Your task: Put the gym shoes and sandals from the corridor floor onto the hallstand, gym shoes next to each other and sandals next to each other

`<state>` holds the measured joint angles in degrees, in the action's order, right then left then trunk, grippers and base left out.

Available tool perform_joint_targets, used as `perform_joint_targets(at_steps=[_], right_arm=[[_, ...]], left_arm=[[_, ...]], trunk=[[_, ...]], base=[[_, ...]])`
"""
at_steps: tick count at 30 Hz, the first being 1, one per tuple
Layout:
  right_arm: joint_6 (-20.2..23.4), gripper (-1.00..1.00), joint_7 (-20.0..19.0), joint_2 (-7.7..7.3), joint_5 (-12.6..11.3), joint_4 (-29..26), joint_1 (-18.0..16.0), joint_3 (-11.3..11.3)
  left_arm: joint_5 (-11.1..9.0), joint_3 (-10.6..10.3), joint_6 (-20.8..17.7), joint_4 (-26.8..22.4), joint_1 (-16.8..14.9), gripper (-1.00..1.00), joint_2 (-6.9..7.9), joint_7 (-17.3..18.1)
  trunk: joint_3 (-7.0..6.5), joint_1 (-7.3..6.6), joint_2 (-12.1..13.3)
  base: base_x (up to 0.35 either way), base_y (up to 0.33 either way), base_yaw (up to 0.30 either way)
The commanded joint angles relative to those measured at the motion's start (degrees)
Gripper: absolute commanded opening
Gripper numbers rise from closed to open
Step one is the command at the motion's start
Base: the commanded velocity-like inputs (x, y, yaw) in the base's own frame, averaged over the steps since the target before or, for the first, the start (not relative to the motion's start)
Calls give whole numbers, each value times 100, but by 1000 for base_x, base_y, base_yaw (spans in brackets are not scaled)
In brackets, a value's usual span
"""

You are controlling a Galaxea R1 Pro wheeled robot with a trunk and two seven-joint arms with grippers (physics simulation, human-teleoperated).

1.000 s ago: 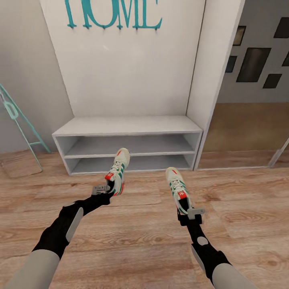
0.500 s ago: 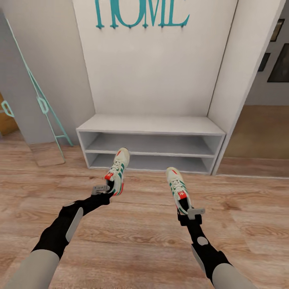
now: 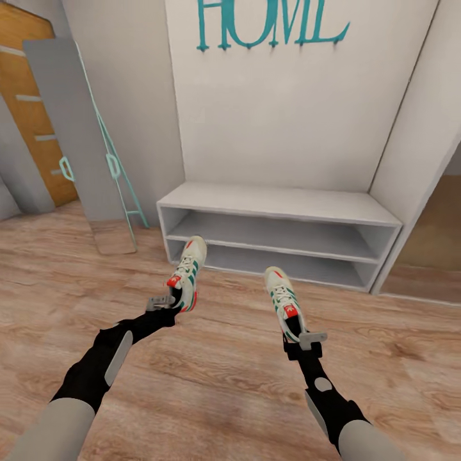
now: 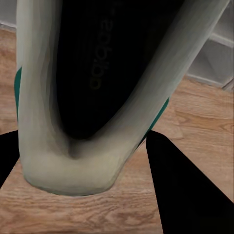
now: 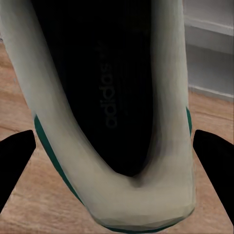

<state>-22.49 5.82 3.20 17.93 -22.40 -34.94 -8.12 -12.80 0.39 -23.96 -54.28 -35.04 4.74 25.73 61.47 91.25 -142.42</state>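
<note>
While head view has left gripper [image 3: 171, 301] and right gripper [image 3: 299, 334] each clamped on a gym shoe's heel (left shoe [image 3: 187, 272], right shoe [image 3: 284, 301]) above floor [image 3: 224, 384] before hallstand [image 3: 275, 205], wrist views add dark insoles.

Matt white-and-green gym shoes [image 3: 190, 271] hang over wood-grain plank floor [image 3: 224, 378] before a smooth, matt white hallstand [image 3: 275, 205].
</note>
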Motion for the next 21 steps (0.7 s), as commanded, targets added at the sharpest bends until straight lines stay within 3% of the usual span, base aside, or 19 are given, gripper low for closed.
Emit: perform_joint_targets(at_steps=[1, 21], right_arm=[[-18, -100, 19, 5, 62, 5, -4, -32], [-18, -100, 17, 5, 62, 5, -4, -32]], left_arm=[[-56, 5, -48, -3, -3, -100, 1, 11], [-56, 5, -47, 0, -3, -100, -1, 11]], trunk=[[1, -1, -2], [-77, -1, -2]], base=[[0, 0, 296], [6, 0, 296]])
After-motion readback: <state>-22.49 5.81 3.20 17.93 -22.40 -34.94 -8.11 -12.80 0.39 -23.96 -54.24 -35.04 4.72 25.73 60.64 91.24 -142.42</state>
